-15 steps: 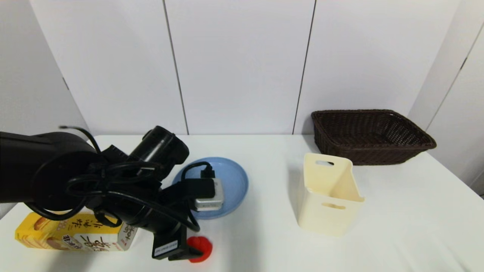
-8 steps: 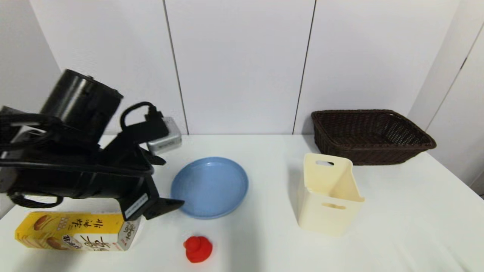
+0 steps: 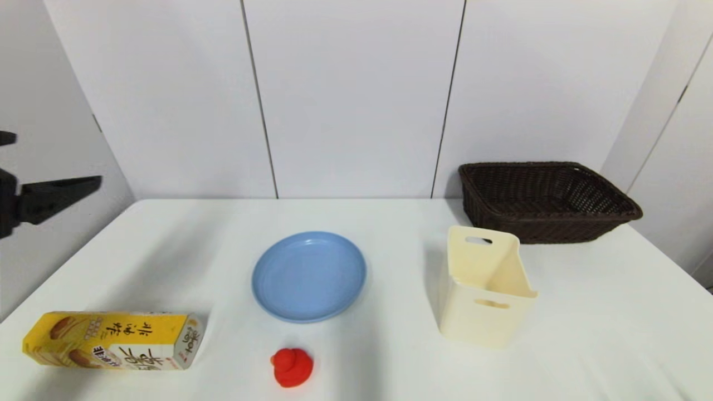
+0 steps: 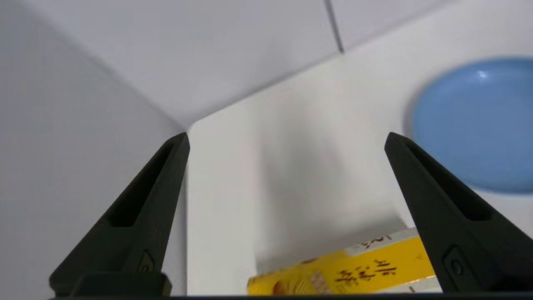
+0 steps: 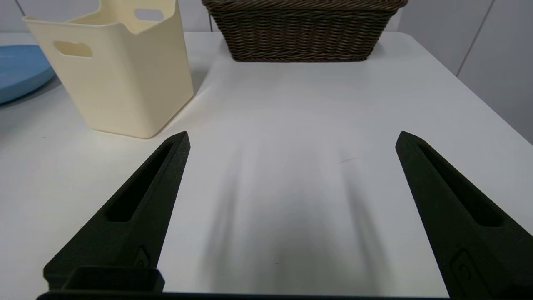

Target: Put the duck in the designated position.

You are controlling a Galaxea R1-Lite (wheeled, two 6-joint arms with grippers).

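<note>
The small red duck (image 3: 292,367) sits on the white table near its front edge, just in front of the blue plate (image 3: 309,276). Nothing touches it. My left gripper (image 4: 286,135) is open and empty, raised high at the far left, well away from the duck; only the tips of its black fingers show at the head view's left edge. Its wrist view takes in the blue plate (image 4: 479,125) and the yellow carton (image 4: 349,271), but not the duck. My right gripper (image 5: 292,133) is open and empty, low over bare table on the right, out of the head view.
A yellow snack carton (image 3: 111,340) lies flat at the front left. A cream plastic bin (image 3: 484,287) stands right of the plate, and a dark wicker basket (image 3: 546,200) sits behind it at the back right. The same cream bin (image 5: 112,71) and basket (image 5: 302,33) show in the right wrist view.
My left arm has lifted off the duck and swung up and away to the far left. The duck stays where it was in front of the plate.
</note>
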